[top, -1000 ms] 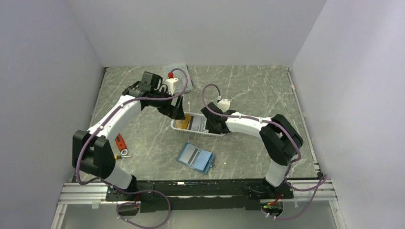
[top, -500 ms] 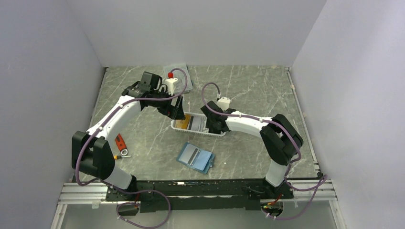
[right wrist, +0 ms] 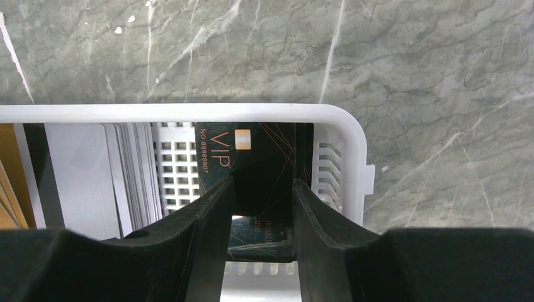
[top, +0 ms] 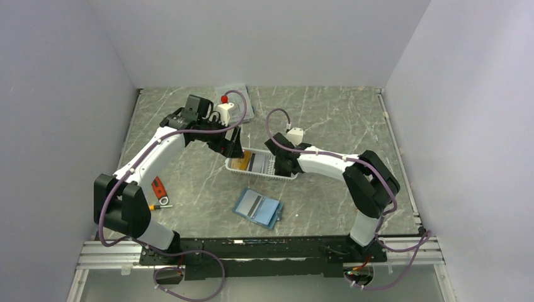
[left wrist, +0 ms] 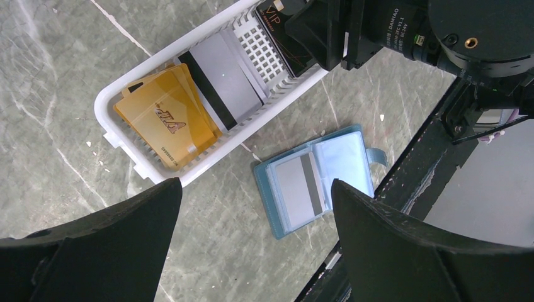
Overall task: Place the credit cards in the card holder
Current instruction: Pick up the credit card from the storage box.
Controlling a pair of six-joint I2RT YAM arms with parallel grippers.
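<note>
Right jaws gape over black card (right wrist: pixel 264 157) (in white basket (right wrist: pixel 189 112)).

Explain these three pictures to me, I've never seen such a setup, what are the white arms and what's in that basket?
It is a robot: a left arm and a right arm bolted to a marbled table. The wide picture looks down from above; the other two come from a camera on each wrist, so the dark shapes there are that arm's own fingers. The white basket holds a yellow-gold card, a grey striped card and a black card. Near it the blue card holder lies open, one grey card inside. The left tool hangs wide open and empty above the basket. The right tool holds its fingers apart over the black card, not visibly gripping it.
</note>
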